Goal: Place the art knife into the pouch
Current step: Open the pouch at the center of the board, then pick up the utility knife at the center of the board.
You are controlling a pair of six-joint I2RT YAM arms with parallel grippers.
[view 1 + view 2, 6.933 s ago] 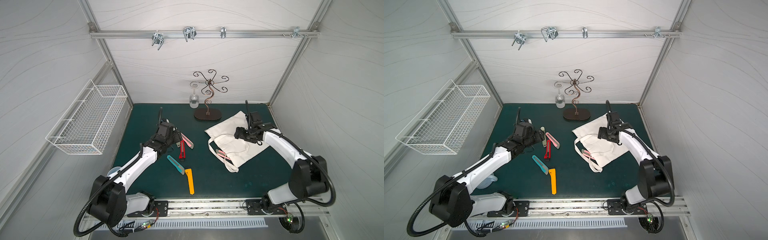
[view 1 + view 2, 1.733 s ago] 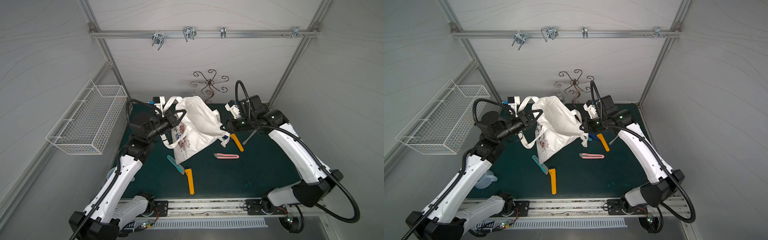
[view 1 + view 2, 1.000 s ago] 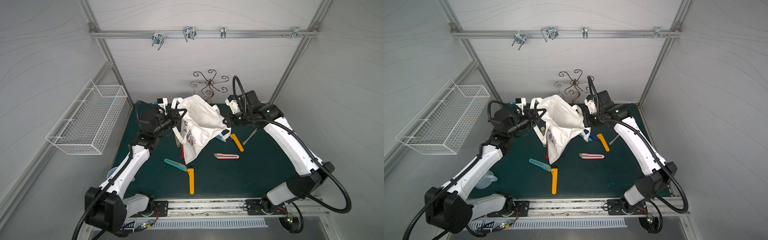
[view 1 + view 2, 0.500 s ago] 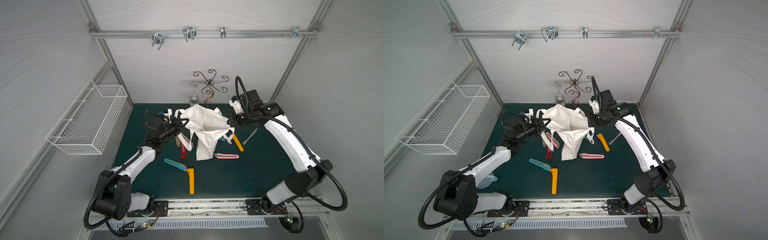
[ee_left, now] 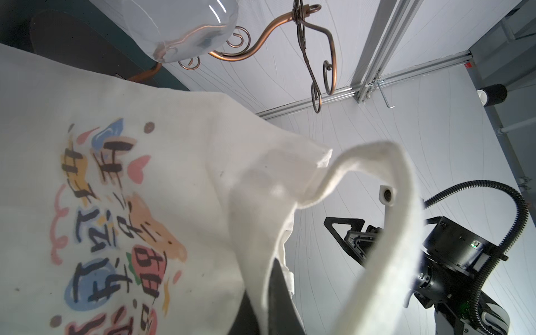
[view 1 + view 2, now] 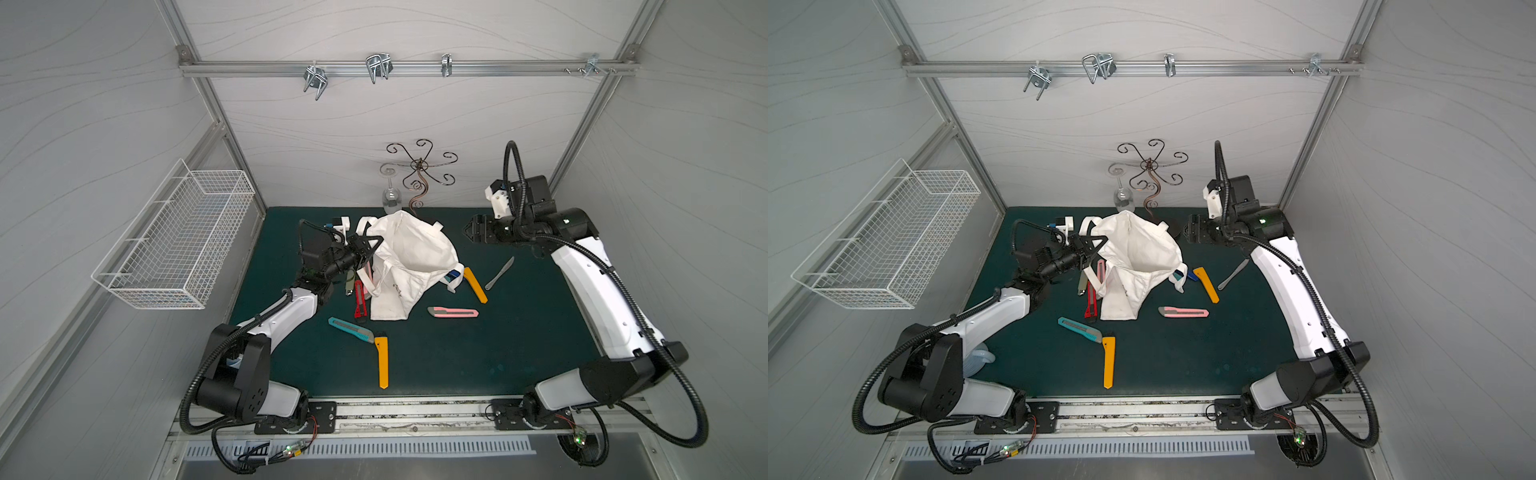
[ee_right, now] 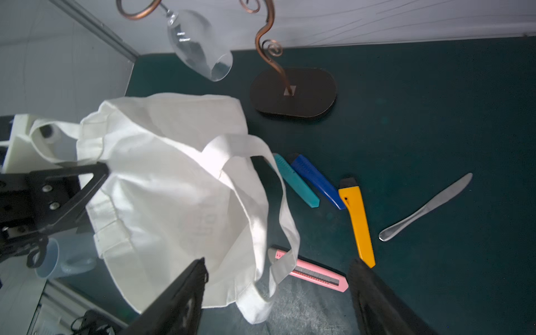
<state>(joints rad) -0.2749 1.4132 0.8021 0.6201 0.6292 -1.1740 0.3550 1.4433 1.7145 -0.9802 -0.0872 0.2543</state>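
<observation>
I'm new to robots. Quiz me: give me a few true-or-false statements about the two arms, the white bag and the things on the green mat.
1. The left end effector is clamped on the rim of the pouch. True.
2. The right end effector holds a knife. False: its jaws stand open and empty, away from the pouch.
3. A pink knife lies on the green mat beside the pouch. True.
4. The wine glass stands upright on the mat. False: it hangs bowl-down from the copper stand.

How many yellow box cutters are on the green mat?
2. One yellow cutter lies near the mat's front beside a teal cutter; another lies right of the bag, which may hide more.
</observation>
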